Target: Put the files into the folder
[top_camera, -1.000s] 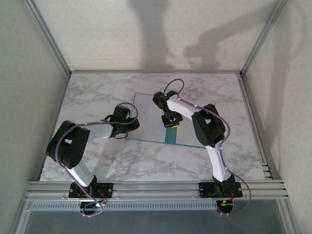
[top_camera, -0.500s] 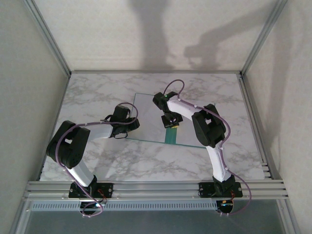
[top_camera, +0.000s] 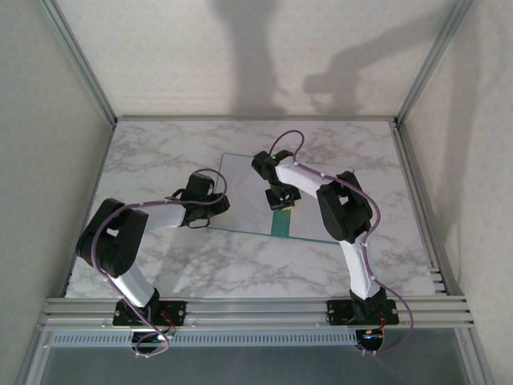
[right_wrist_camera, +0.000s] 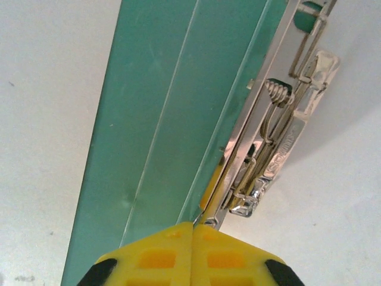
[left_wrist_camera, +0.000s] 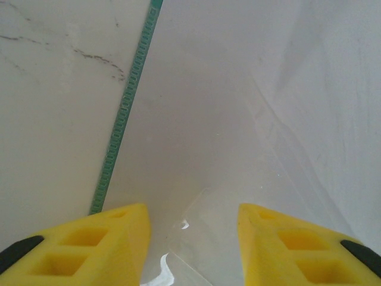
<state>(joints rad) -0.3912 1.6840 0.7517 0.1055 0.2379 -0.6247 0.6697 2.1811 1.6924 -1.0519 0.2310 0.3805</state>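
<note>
step: working the metal clip at the folder's fold, so the files get fastened; this is a judgement.
next move: probably calls for pressing or freeing the clip lever without shifting the sheets.
right hand: clenched, fingertips together, touching the clip's rail just ahead.
left hand: partly spread, grasping nothing, resting over the files; the folder's edge is ahead-left on the desk.
</note>
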